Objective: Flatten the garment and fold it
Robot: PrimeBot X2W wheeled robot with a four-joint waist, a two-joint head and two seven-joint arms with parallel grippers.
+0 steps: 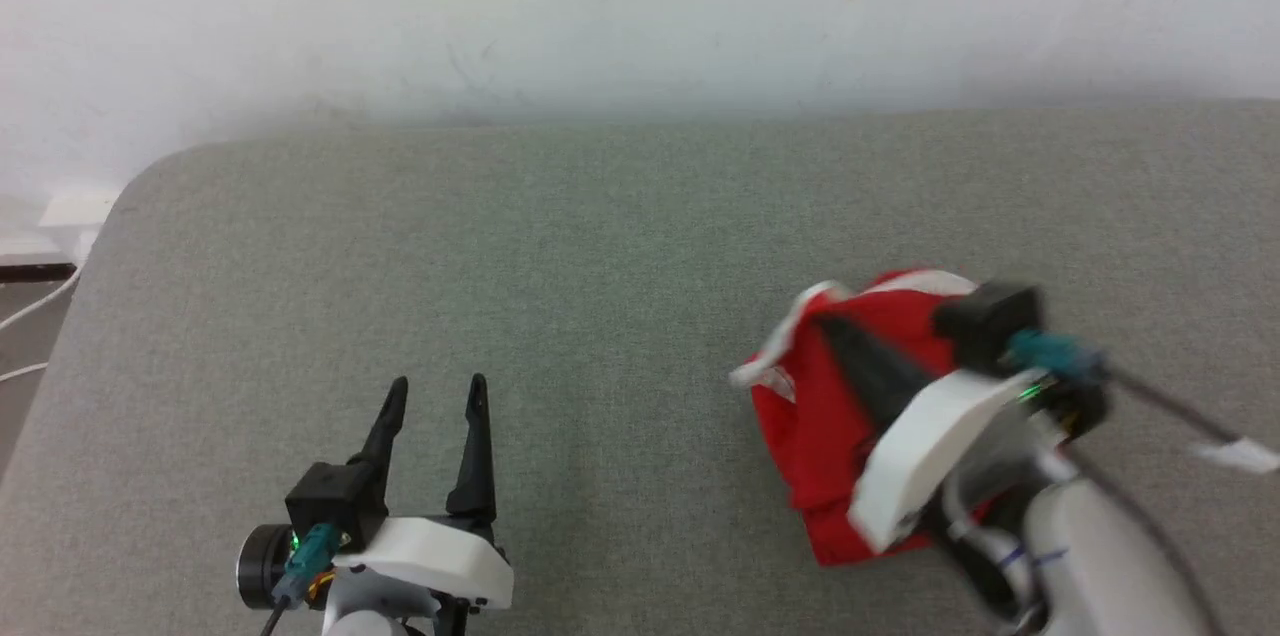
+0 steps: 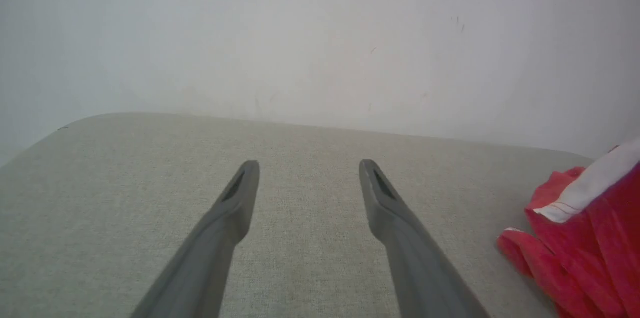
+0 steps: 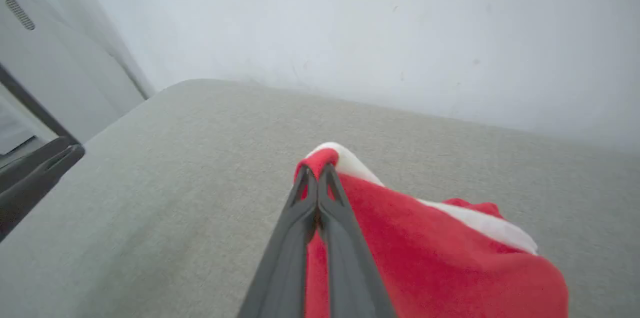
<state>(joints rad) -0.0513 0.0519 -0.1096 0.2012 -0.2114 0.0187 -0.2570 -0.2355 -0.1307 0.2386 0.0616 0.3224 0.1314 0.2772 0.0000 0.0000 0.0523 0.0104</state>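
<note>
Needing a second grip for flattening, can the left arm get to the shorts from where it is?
Probably yes: bare cushion lies between the open left tool and the shorts.

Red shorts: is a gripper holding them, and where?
The right gripper pinches the shorts at a red fold by the white trim; left gripper holds nothing.
</note>
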